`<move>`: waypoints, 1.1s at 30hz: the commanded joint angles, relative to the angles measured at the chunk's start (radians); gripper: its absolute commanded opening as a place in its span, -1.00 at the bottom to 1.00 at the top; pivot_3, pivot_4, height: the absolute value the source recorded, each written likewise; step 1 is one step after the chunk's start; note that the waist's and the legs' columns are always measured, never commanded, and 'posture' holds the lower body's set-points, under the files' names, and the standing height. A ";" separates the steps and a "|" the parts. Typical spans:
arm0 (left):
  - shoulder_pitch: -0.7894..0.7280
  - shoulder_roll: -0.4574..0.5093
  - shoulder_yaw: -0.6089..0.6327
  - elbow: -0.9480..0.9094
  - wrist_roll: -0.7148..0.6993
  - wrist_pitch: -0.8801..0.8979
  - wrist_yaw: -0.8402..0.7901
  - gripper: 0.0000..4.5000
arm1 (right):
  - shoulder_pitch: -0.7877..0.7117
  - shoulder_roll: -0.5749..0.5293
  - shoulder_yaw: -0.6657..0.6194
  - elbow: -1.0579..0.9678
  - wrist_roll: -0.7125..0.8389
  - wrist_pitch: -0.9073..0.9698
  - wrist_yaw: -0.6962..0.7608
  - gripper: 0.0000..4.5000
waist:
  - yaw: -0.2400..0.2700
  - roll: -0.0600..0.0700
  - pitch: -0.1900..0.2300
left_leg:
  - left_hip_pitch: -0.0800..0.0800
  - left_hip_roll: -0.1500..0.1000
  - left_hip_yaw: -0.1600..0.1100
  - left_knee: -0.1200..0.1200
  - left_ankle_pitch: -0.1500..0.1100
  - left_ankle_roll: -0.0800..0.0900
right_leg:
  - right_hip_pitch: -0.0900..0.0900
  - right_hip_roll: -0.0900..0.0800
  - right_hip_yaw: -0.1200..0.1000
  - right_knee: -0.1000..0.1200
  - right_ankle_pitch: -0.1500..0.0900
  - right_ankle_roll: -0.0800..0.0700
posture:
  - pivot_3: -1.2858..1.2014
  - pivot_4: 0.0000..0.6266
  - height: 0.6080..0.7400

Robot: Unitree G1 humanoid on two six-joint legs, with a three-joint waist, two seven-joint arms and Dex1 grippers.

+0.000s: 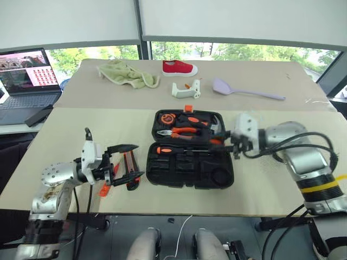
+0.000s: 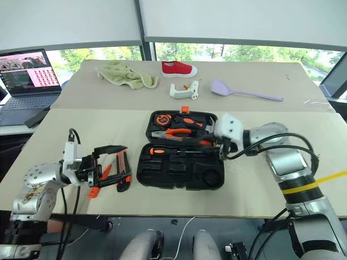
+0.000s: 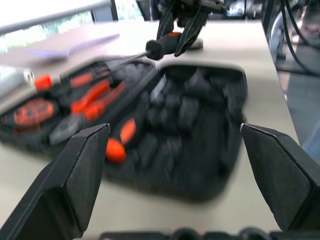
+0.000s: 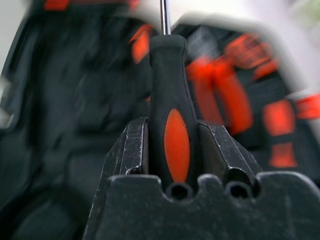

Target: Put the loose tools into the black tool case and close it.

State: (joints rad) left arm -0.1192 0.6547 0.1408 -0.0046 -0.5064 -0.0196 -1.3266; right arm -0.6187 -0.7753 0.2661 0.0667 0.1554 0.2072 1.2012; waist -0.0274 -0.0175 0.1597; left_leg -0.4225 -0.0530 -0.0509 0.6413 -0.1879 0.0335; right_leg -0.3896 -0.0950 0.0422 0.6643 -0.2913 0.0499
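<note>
The black tool case (image 1: 153, 177) lies open at the table's middle, with pliers (image 1: 181, 131) and a screwdriver (image 1: 172, 150) in its recesses. At the case's right edge, my right gripper (image 1: 231, 142) is shut on a black-and-orange screwdriver (image 4: 170, 125), whose shaft points over the open case. Left of the case, my left gripper (image 1: 127, 161) stands open, its fingers (image 3: 85, 165) wide apart and pointing toward the case. The orange-and-black utility knife (image 1: 132, 184) lies on the table at that gripper. A thin orange tester screwdriver (image 1: 104, 189) lies just beside the knife.
On the far table half are a green cloth (image 1: 127, 73), a red shoe (image 1: 179, 67), a white bracket (image 1: 186, 89) and a lilac spatula (image 1: 244, 91). An open laptop (image 1: 27, 81) stands at the far left. The table's front edge runs close below the case.
</note>
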 commanded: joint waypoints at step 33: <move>0.047 0.005 0.010 -0.093 -0.011 -0.001 0.089 1.00 | 0.016 0.152 -0.064 0.113 0.012 -0.082 0.010 -0.94 | 0.011 0.000 0.000 | 0.000 0.001 0.000 -0.001 0.000 0.000 | -0.001 -0.001 0.000 0.000 0.000 -0.001 | 0.03 -0.52 1.00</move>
State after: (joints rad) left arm -0.0629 0.6513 0.1403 -0.0760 -0.5108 -0.0172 -1.2409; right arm -0.5950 -0.6288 0.1970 0.1717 0.1976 0.1657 1.2370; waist -0.0160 -0.0178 0.1599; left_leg -0.4225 -0.0527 -0.0512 0.6403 -0.1881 0.0333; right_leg -0.3905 -0.0959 0.0424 0.6642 -0.2908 0.0491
